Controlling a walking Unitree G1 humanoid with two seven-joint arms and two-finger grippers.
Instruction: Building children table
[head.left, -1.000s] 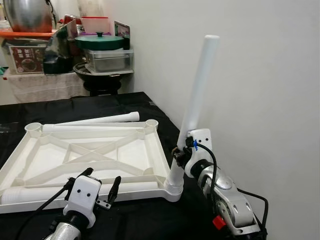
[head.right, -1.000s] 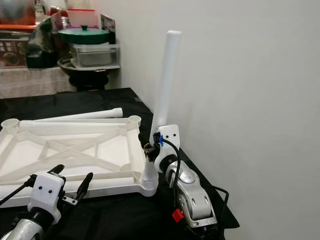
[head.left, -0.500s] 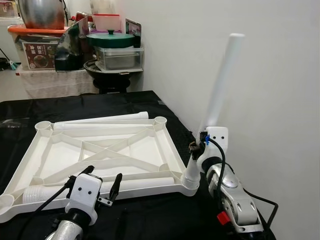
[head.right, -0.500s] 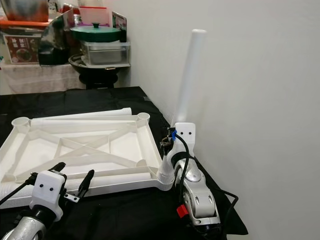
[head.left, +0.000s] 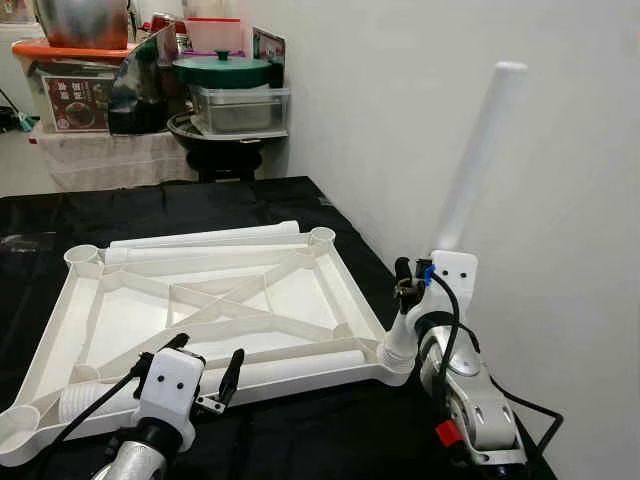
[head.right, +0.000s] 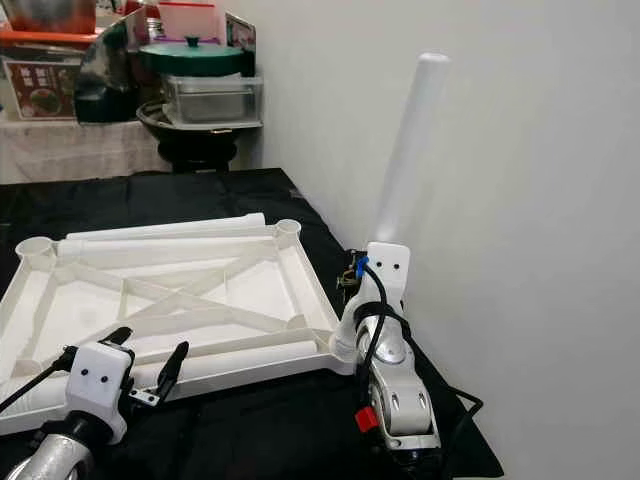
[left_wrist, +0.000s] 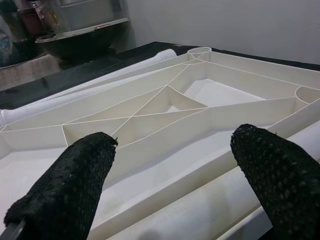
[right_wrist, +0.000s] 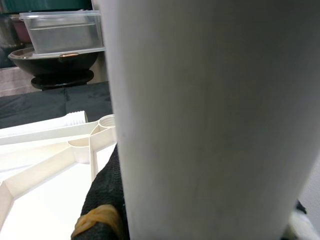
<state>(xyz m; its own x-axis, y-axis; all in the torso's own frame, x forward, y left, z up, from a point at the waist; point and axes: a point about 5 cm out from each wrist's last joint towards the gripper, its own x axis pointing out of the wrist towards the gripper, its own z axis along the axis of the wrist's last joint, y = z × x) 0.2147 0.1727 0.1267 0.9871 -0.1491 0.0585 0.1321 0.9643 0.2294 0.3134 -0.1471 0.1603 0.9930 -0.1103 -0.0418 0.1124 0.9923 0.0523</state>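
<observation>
Left eye: right gripper (head.left: 405, 290), forearm raised, clamps the upright leg (head.left: 470, 170) above the tabletop (head.left: 200, 310) corner socket.
Right eye: left gripper (head.right: 145, 365) hovers open over the near edge.
Left wrist: fingers (left_wrist: 65, 175) spread, empty.
Right wrist: leg against finger (right_wrist: 102, 200).

We see a plain white wall (head.left: 400, 90) along the right side, evenly lit. A black cloth (head.left: 200, 205) covers the counter. Behind it a cloth-draped shelf (head.left: 110, 160) carries a green-lidded pot (head.left: 222, 72), a clear plastic container (head.left: 238, 108), a dark bowl (head.left: 222, 133) and an orange-lidded box (head.left: 65, 90).
</observation>
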